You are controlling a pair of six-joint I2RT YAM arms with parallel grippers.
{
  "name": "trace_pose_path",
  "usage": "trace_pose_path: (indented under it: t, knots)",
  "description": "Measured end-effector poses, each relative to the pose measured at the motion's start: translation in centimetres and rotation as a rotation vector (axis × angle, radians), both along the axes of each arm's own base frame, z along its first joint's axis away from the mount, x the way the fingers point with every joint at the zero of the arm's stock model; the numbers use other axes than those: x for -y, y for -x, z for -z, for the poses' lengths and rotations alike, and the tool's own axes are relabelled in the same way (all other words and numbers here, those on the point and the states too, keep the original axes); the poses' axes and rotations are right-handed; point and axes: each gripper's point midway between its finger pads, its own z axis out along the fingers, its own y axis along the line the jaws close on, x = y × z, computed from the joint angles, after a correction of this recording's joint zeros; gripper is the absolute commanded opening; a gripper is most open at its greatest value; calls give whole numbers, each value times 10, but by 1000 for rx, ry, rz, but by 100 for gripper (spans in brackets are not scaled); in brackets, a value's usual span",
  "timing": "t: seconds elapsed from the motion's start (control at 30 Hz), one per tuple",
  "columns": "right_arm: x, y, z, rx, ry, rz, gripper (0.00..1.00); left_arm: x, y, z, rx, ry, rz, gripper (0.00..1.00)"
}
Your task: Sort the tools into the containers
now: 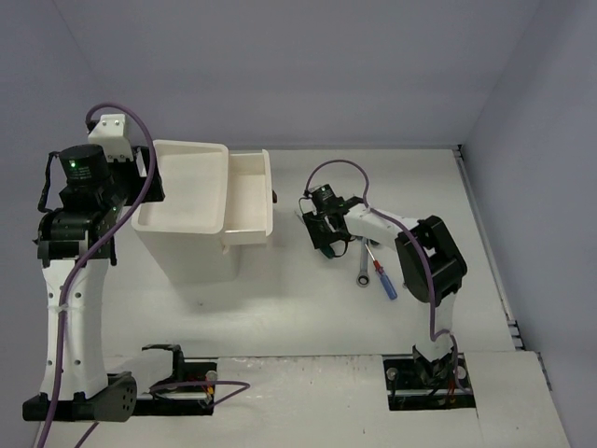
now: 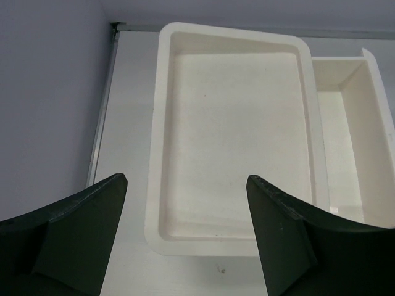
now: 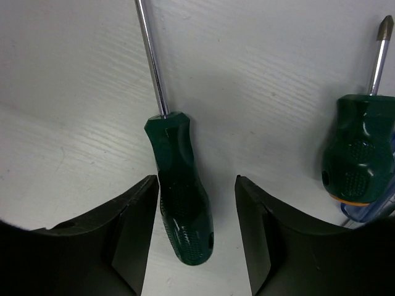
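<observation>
Here, the right hand [image 3: 194, 182] straddles the green screwdriver [image 3: 179, 203] on the surface [image 3: 74, 92], fingers [image 3: 117, 234] spread, unclamped; a 2nd screwdriver [image 3: 358, 148] lies near. The left hand [image 2: 185, 179] hangs released above the tray [image 2: 162, 123].

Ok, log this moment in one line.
left fingers open, facing tray | right fingers open, straddling green screwdriver on table | drawer pulled out

White arms [image 1: 70, 313] with black joints [image 1: 431, 266], purple cables [image 1: 58, 355], dark claw fingers [image 2: 62, 240].

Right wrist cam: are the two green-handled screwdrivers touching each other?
Apart. Right wrist view shows bare table between the slim green screwdriver and the fatter green screwdriver.
</observation>
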Motion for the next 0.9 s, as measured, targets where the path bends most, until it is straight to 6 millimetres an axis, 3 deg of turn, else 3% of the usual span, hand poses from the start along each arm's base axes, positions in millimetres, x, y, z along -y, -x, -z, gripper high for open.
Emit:
trace_pose_path:
  t: [0.1, 0.27, 0.43, 0.53, 0.6, 0.67, 0.83, 0.9]
  knots:
    - [1, 1, 12, -21, 15, 0, 32, 4, 1, 12, -36, -3, 11, 75]
    - [-4, -4, 13, -13, 1, -5, 2, 8, 3, 18, -55, -7, 21, 75]
    - [-3, -5, 12, -8, 4, 10, 0, 9, 3, 18, -52, -7, 24, 75]
    - [3, -7, -3, 18, 5, 64, 0, 9, 3, 17, -53, -8, 23, 75]
    - [5, -11, -29, 65, -27, 113, 0, 9, 4, 16, -52, -7, 22, 75]
    - [4, -16, -68, 132, -87, 160, 0, 9, 3, 12, -43, -6, 24, 75]
    - [-24, -38, -211, 373, -361, 231, 0, 9, 2, 1, -17, -3, 21, 75]
    - [-42, -37, -258, 433, -474, 236, 0, 10, 3, -2, -10, 1, 20, 75]
